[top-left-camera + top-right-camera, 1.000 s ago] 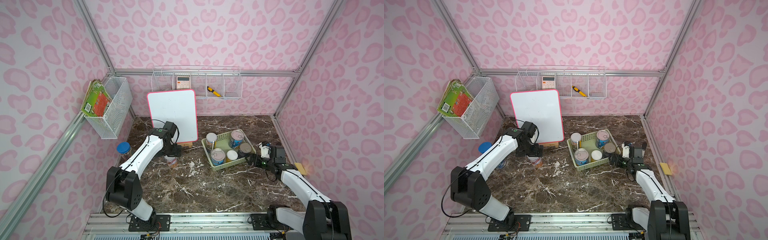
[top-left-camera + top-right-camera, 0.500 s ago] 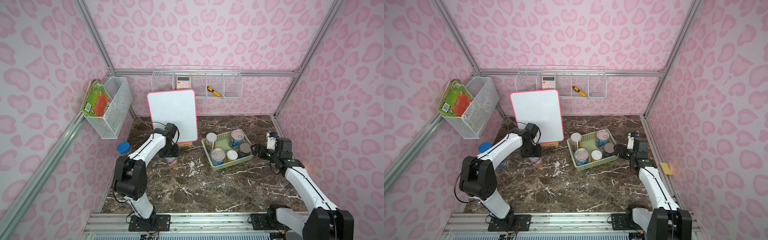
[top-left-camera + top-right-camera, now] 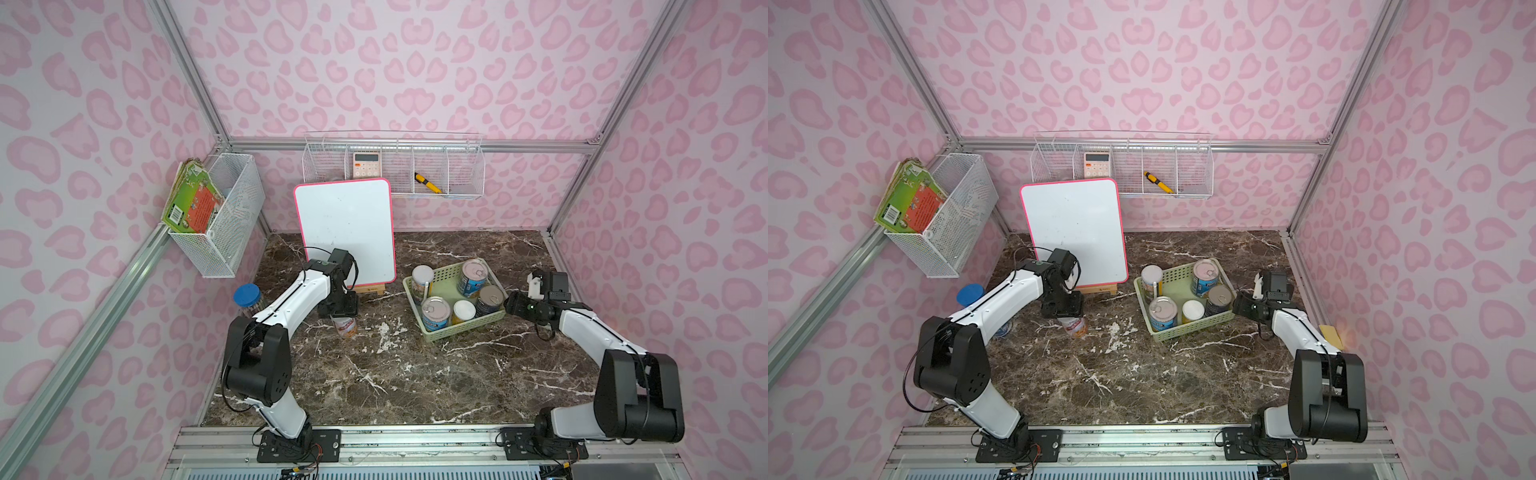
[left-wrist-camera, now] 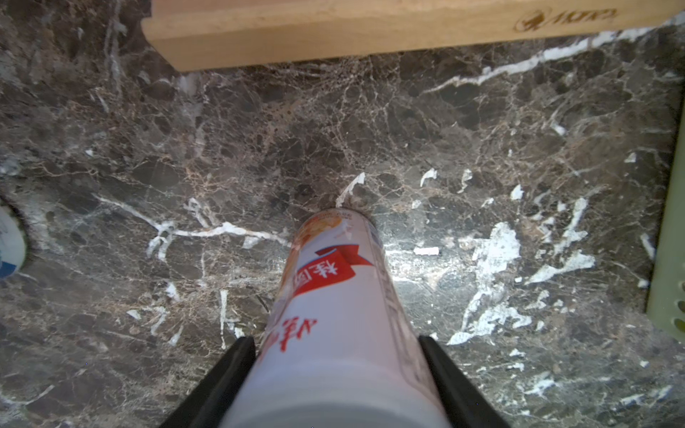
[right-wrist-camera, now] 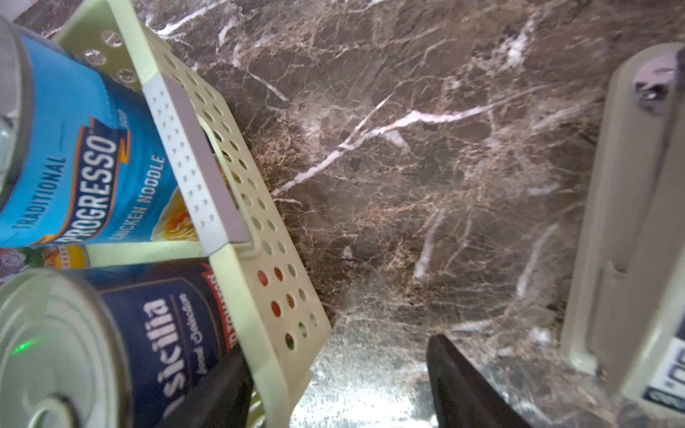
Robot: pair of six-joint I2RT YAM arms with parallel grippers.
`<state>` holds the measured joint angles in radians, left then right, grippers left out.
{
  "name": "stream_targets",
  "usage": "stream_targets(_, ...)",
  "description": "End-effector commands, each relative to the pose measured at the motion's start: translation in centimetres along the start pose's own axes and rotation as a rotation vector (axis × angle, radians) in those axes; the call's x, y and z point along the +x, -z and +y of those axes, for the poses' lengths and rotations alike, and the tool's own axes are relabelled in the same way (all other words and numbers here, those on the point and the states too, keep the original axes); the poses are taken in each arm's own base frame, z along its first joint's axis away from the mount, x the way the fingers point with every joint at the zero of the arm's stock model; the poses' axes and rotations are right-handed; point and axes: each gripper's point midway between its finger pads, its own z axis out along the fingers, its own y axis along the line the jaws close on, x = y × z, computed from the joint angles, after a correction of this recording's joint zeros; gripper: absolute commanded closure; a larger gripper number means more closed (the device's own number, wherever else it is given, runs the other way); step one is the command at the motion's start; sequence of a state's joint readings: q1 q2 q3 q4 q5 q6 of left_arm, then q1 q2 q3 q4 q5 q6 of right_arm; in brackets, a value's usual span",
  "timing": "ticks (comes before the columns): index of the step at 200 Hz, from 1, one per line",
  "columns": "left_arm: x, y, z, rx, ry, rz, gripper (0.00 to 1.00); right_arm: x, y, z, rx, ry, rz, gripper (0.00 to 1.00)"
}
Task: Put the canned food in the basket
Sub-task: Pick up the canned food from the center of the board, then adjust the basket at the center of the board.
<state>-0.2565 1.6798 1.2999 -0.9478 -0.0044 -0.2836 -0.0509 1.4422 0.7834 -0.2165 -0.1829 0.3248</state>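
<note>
Left gripper (image 4: 335, 339): jaws clamped on the sixth can (image 4: 333, 296), one black finger (image 4: 222, 374) against each side just below its white lid.
Sixth can: white-and-orange label with red print. Its long axis is vertical, lid end up in the jaws and base pointing down at the tabletop (image 4: 407, 129). I cannot tell whether the base rests on the tabletop or hangs just clear of it.
Sixth can's place: in both top views it is on the left part of the tabletop, outside the basket (image 3: 465, 329) and well apart from it, near the wooden stand (image 4: 370, 29) of the whiteboard (image 3: 345, 232).
Right gripper (image 5: 337, 348): jaws apart, holding nothing. In the right wrist view the basket's corner shows between them, beside the dark can (image 5: 166, 333).
Basket: pale green with perforated walls, on the right part of the tabletop; one short wall faces the right gripper.
Inside the basket: five cans, all upright with tops up. These are the dark can, the far blue can (image 3: 471, 277), the near blue can (image 3: 435, 312), the middle white-lidded can (image 3: 464, 311) and the corner white-lidded can (image 3: 422, 275).
Jar (image 3: 248, 296): blue lid, beside the left arm.
</note>
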Motion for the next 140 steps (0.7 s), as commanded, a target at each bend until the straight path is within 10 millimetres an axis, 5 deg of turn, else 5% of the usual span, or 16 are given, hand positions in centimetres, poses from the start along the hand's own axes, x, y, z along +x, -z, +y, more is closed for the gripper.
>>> stream_targets(1, 0.7, 0.1, -0.9, 0.040, -0.020, 0.034, 0.94, 0.1, -0.6, -0.6, 0.029, 0.004, 0.012, 0.31)
stream_targets(35, 0.8, 1.2, -1.5, 0.043, -0.037, 0.025, 0.98, 1.6, -1.3, 0.1, 0.031, 0.011, 0.057, 0.49)
stream_targets(71, 0.6, 4.9, -3.9, 0.071, -0.093, -0.024, 0.98, 3.4, -1.3, 1.4, 0.005, 0.003, 0.092, 0.58)
stream_targets(140, -0.9, 14.3, -14.0, 0.253, -0.324, -0.229, 0.98, 6.7, -0.4, 3.9, -0.033, 0.028, 0.156, 0.77)
